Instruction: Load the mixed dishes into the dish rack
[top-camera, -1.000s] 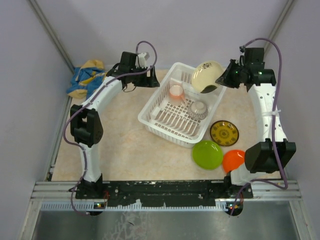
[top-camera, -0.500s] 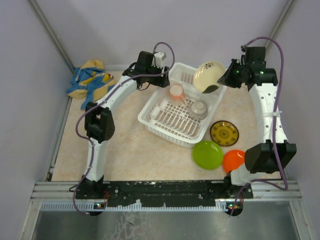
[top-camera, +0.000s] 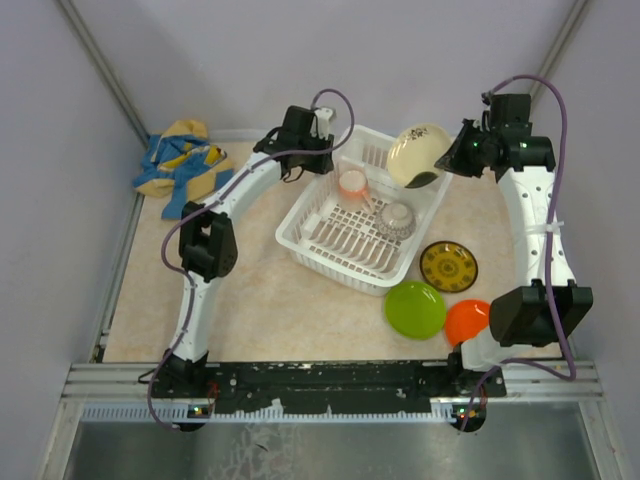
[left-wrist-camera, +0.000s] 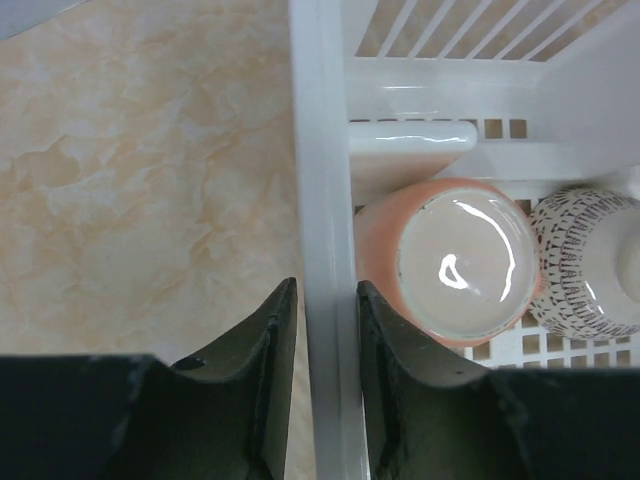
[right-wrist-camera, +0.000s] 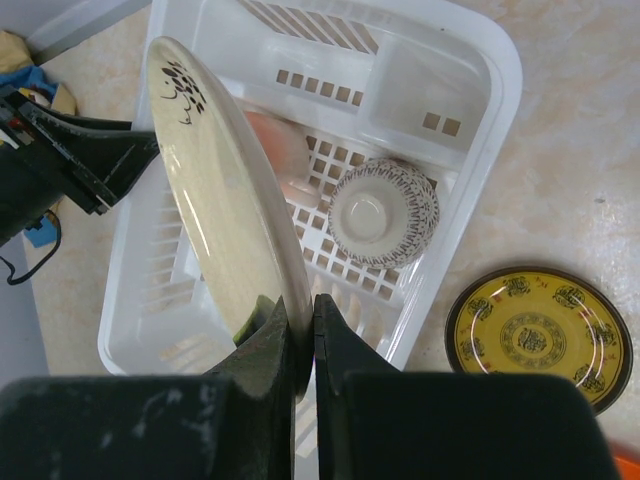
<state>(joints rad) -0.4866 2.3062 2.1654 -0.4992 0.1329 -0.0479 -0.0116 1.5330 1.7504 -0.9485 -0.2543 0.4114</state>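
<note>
The white dish rack lies at the middle of the table, with a pink cup and a white patterned bowl upside down inside it. My left gripper straddles the rack's left rim, one finger on each side and pressed against it, right beside the cup. My right gripper is shut on the edge of the cream plate, which hangs tilted above the rack's far right corner. A brown-yellow plate, a lime-green plate and an orange plate lie on the table right of the rack.
A blue and yellow cloth is bunched at the table's far left corner. Grey walls close in the table on three sides. Bare tabletop shows left of and in front of the rack.
My left arm has swung right from near the cloth to the rack's left rim, and its jaws have narrowed onto that rim. The right arm and its plate have barely moved.
</note>
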